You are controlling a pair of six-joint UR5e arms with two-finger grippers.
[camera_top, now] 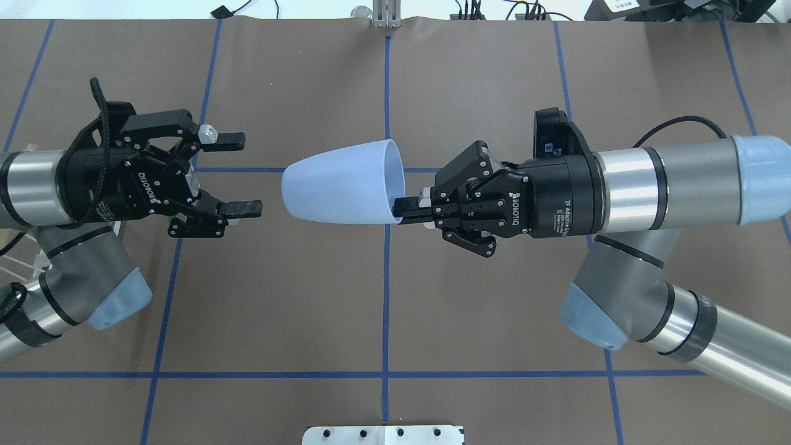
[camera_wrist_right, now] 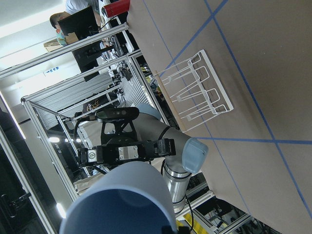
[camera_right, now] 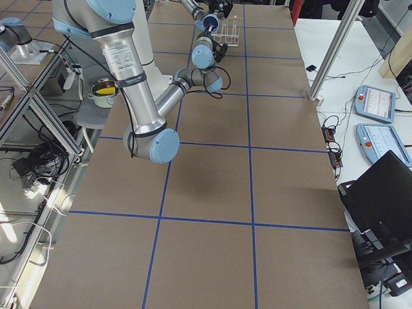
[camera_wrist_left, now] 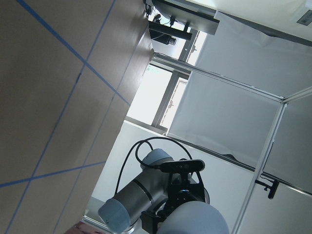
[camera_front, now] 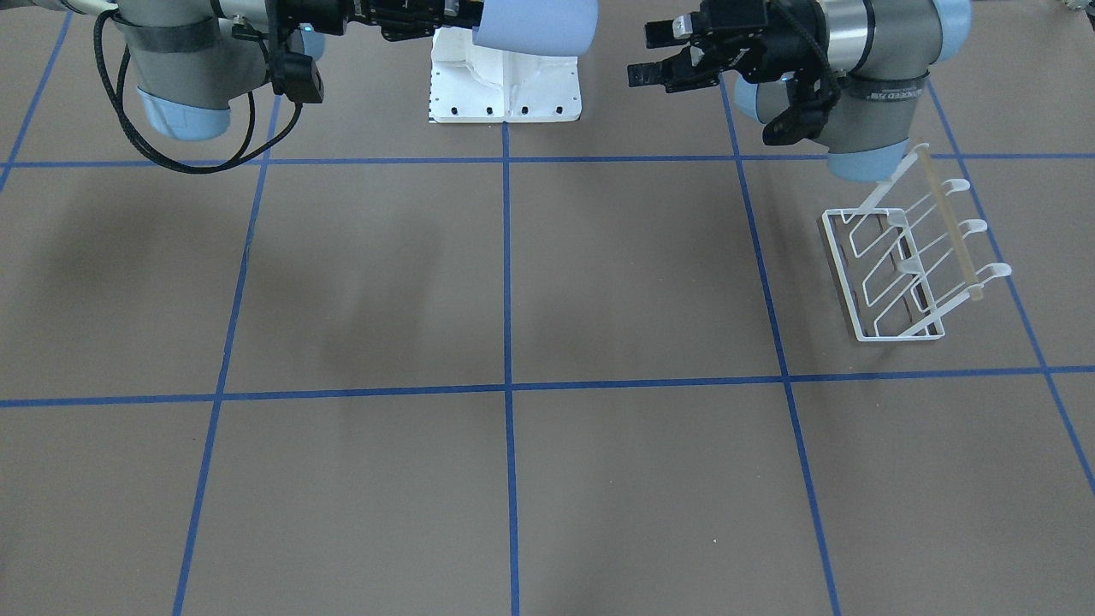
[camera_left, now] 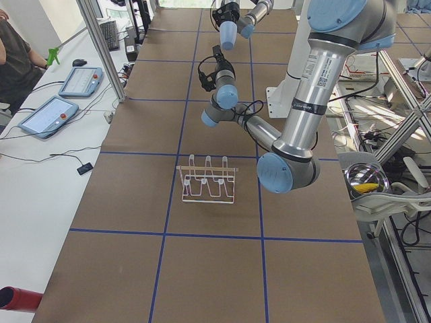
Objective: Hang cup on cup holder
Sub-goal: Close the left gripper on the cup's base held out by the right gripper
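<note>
Tumbler point(camera_top: 340, 191): likely light, smooth, slightly flexible; right gripper point(camera_top: 405, 213) pinches its rim; left gripper point(camera_top: 240, 175) spread; you take its tapered wall.

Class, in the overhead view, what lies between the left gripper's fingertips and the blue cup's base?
Nothing. In the overhead view only bare table shows in the gap between the left gripper and the cup.
</note>
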